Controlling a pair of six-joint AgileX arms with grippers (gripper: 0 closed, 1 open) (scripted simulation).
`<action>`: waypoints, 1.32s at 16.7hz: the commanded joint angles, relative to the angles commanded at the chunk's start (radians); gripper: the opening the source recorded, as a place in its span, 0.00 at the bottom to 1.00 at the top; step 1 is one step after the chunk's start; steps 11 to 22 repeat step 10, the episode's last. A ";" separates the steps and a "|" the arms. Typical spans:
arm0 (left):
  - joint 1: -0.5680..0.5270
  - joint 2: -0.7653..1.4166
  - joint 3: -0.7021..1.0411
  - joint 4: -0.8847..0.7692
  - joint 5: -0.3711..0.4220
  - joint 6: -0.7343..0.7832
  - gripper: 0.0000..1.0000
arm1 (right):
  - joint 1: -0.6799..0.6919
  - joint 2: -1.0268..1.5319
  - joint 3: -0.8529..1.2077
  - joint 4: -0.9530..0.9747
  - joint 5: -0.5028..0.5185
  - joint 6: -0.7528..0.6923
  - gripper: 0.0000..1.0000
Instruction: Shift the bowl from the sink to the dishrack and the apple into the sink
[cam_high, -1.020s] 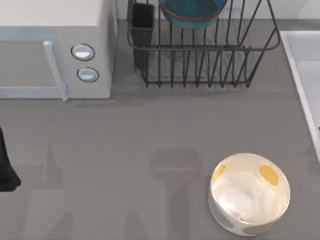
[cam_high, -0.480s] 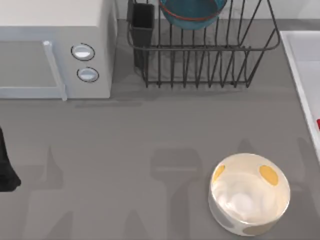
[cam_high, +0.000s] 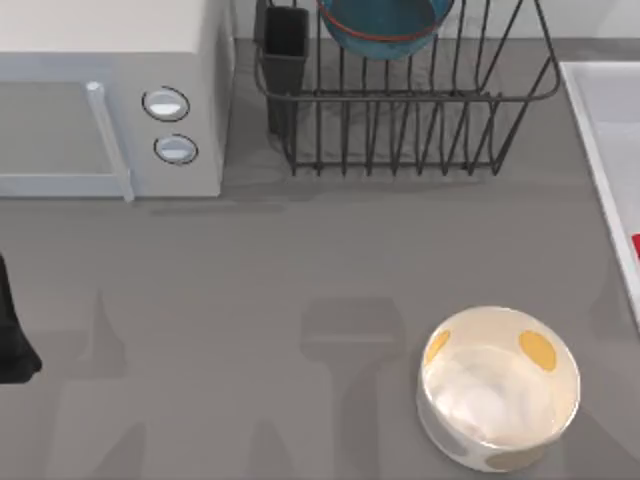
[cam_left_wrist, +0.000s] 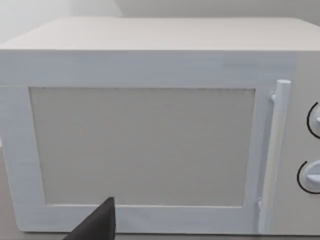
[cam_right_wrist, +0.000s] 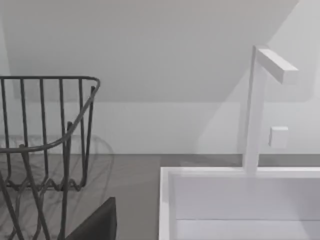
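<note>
The teal-blue bowl (cam_high: 385, 25) with its red-orange rim rests inside the dark wire dishrack (cam_high: 420, 130) at the back of the table. The sink (cam_high: 612, 140), a pale basin with a raised rim, lies along the right edge; it also appears in the right wrist view as the sink (cam_right_wrist: 240, 210). A thin red sliver of the apple (cam_high: 636, 245) peeks in at the right edge, on the sink's side of the rim; the frame cuts off the remainder. My left arm (cam_high: 10, 335) is parked at the left edge. A dark part of my left gripper (cam_left_wrist: 97, 225) faces the microwave. A dark part of my right gripper (cam_right_wrist: 97, 222) hangs between rack and sink.
A white microwave (cam_high: 110, 100) fills the back left. A white bowl with yellow-orange spots (cam_high: 498, 388) stands at the front right. The rack's black utensil cup (cam_high: 285, 45) is at its left corner. A white faucet (cam_right_wrist: 260, 110) rises behind the sink.
The apple's red sliver at the right edge has grown and sits slightly higher than a second ago. Shadows on the right of the table have shifted. The left arm has not moved.
</note>
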 joint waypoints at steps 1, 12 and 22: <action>0.000 0.000 0.000 0.000 0.000 0.000 1.00 | 0.022 -0.088 -0.020 -0.071 0.023 -0.001 1.00; 0.000 0.000 0.000 0.000 0.000 0.000 1.00 | 0.119 -0.430 -0.084 -0.359 0.124 -0.015 1.00; 0.000 0.000 0.000 0.000 0.000 0.000 1.00 | 0.119 -0.430 -0.084 -0.359 0.124 -0.015 1.00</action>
